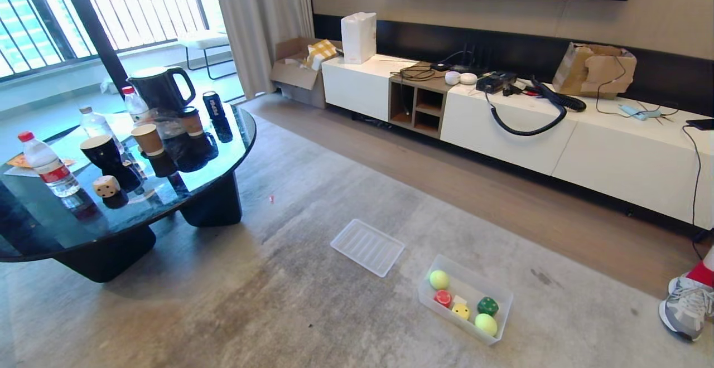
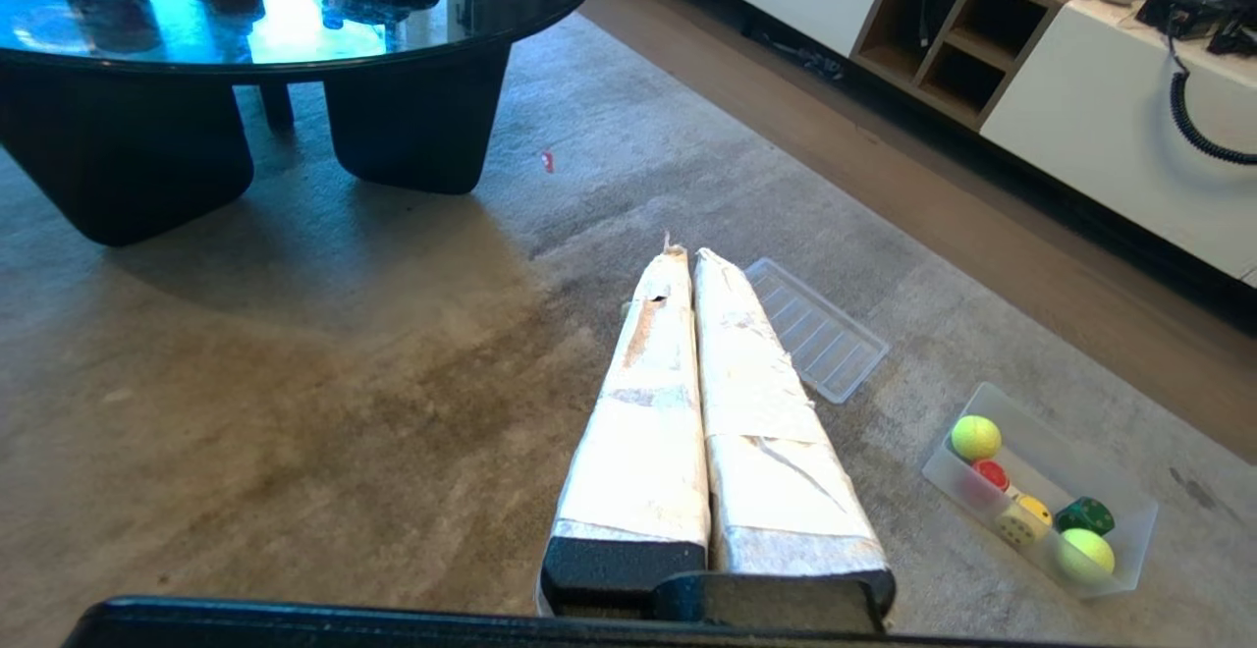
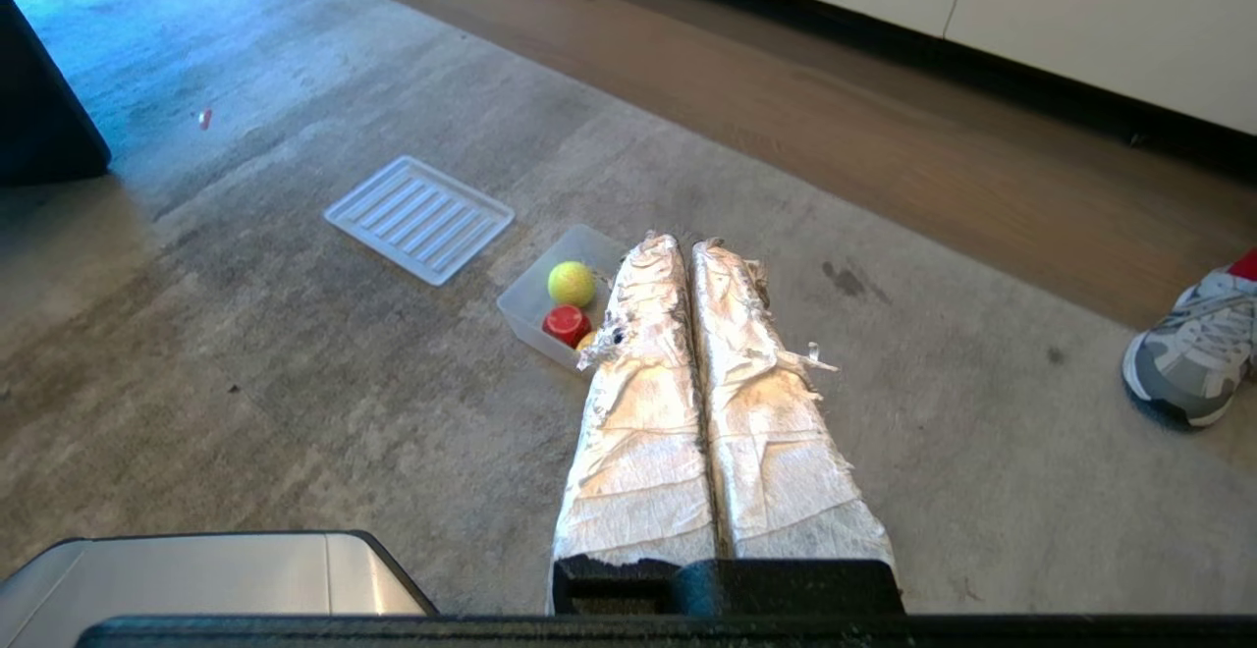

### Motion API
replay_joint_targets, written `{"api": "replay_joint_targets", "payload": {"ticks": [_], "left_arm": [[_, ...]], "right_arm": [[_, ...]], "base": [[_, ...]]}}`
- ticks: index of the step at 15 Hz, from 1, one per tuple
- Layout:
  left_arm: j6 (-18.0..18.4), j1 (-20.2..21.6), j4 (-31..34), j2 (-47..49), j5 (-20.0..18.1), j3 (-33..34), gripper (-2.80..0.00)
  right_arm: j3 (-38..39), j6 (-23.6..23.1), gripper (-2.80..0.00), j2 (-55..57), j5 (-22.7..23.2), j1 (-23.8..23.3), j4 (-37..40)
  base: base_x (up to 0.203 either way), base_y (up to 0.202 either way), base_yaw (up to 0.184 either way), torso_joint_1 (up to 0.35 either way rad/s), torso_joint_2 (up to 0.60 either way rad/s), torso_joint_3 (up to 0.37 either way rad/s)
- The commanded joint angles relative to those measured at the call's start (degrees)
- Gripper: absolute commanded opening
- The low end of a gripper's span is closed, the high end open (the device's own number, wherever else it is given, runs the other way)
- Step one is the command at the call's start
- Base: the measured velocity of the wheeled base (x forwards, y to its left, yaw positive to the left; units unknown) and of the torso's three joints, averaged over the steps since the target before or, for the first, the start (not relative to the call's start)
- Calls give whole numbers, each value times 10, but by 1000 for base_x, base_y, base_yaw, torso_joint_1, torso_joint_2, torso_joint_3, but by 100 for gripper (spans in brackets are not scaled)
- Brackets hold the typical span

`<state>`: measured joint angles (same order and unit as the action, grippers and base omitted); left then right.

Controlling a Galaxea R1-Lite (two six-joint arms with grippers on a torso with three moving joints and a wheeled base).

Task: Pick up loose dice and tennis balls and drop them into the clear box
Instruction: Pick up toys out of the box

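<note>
Two fuzzy tennis balls (image 1: 439, 279) (plus, seemingly, three dice (image 1: 487, 306)) fill translucent clear box (image 1: 501, 299) — round-cornered.

1. The small translucent plastic box (image 2: 1129, 530) lies on the grey carpet (image 2: 295, 432), ahead and right of the tape-wrapped left gripper (image 2: 684, 255).
2. Two fuzzy yellow-green tennis balls (image 2: 975, 437) lie inside it.
3. The flat ribbed translucent tray (image 2: 820, 334) lies just beside the gripper's tip.

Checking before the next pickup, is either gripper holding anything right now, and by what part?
Nothing. The left gripper and right gripper both have jaws shut, empty.
</note>
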<state>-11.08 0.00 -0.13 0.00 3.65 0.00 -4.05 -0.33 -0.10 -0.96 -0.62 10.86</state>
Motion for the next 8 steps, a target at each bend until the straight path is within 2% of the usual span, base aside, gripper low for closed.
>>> {"api": "replay_joint_targets", "payload": {"ticks": [1,8], "left_arm": [[-2,0,0,0,0,0,-280],[-2,0,0,0,0,0,-280]], "right_arm": [[0,0,-280,1,0,0,0],[0,-2,-280,1,4,0,0]], "base": [[0,0,0,2,2,130],[0,0,0,3,0,34]]}}
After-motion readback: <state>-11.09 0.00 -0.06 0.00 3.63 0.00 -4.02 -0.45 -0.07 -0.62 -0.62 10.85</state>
